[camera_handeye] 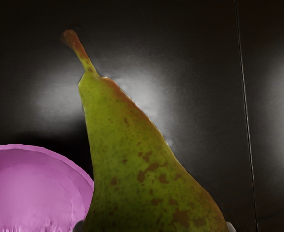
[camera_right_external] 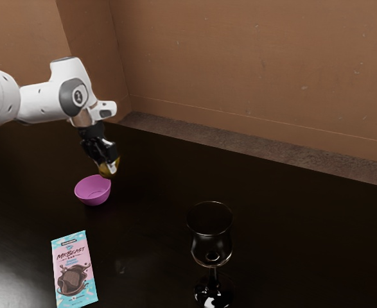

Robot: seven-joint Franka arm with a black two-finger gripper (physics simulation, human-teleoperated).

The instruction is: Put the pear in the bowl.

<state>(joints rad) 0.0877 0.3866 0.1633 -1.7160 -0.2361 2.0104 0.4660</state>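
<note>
Desk: dark and glossy (camera_right_external: 162, 173), with a brown wall (camera_right_external: 239, 70) standing beyond the bowl.
Bowl: pink, upright (camera_right_external: 93, 199), set on the desk.
Pear: aloft at the bowl's exterior-view right side (camera_handeye: 132, 159), higher than the rim and just beside it; no part looks settled inside.
Pincer: closed on the pear's thick end (camera_right_external: 110, 169), a fingertip at either flank.
Step in hand: carrying, by my reading; the grasp is made and the release is to come.
Next move: a short shift toward the bowl's middle, then lowering and letting go once the whole pear is over the opening.
Stem: points out away from the pincer, and past the bowl rather than at it.
Long axis: runs from the thick end between the fingertips to the stem, with the bowl alongside one flank; how far it tilts from level, I cannot tell.
Likely snag: with the stem reaching out so far, it might catch the bowl's rim on the way down.
Chocolate bar: flat on the desk (camera_right_external: 74, 269), on the bowl's near side.
Wine glass: upright (camera_right_external: 211, 247), well apart from the bowl, nearer the camera and toward the exterior view's right.
</note>
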